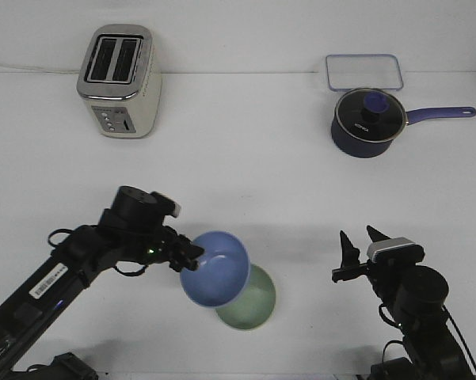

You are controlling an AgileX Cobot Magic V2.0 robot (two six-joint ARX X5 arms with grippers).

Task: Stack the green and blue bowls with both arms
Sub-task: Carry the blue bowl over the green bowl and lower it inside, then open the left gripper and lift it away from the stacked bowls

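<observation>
The periwinkle blue bowl (215, 267) is held tilted well above the table, its left rim between the fingers of my left gripper (192, 255). It overlaps the upper left part of the pale mint green bowl (252, 305), which sits on the table below and to its right. I cannot tell whether the two bowls touch. My right gripper (361, 241) is open and empty, to the right of both bowls and apart from them.
A silver toaster (119, 81) stands at the back left. A dark navy lidded saucepan (367, 121) with a long handle sits at the back right, with a clear rectangular lid or tray (363, 71) behind it.
</observation>
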